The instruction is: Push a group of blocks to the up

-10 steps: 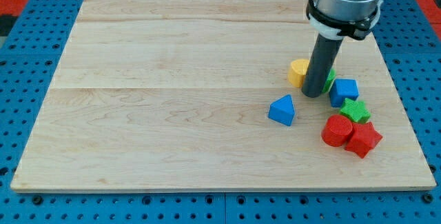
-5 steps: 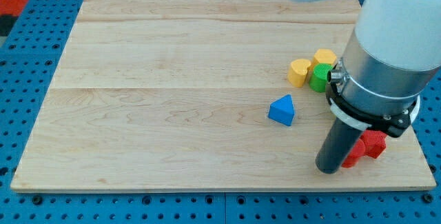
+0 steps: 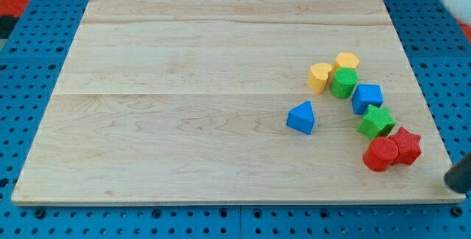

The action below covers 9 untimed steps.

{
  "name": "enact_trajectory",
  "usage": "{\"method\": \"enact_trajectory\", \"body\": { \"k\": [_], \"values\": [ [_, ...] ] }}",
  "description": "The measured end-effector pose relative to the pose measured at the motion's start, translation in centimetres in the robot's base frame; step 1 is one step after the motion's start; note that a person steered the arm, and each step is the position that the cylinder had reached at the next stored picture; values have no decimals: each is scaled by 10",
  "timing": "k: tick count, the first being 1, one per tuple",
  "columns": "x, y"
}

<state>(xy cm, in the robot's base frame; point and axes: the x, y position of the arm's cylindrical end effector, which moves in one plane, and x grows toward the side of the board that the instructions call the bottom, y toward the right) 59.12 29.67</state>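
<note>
A chain of blocks lies at the view's right on the wooden board [image 3: 184, 84]: a yellow heart [image 3: 319, 76], a yellow hexagon [image 3: 346, 62], a green cylinder [image 3: 343, 82], a blue cube-like block [image 3: 367, 98], a green star [image 3: 376, 121], a red cylinder [image 3: 380, 154] and a red star [image 3: 405, 146]. A blue triangle [image 3: 301, 117] sits apart to their left. My rod shows only as a dark end at the view's lower right edge, its tip [image 3: 454, 186] at the board's lower right corner, right of and below the red blocks, touching none.
The board rests on a blue pegboard table [image 3: 29, 92] that surrounds it on all sides. A red patch shows at the top left corner [image 3: 15, 0].
The arm swept from the yellow and green blocks down to the view's bottom, then out to the lower right edge. The red cylinder and red star shifted right; the green star moved slightly.
</note>
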Motion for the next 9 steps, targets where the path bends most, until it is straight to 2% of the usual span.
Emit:
{"method": "enact_trajectory", "body": {
  "k": [1, 6, 8, 9],
  "values": [
    [-32, -5],
    [-39, -98],
    [-81, -86],
    [-86, -115]
  ]
}}
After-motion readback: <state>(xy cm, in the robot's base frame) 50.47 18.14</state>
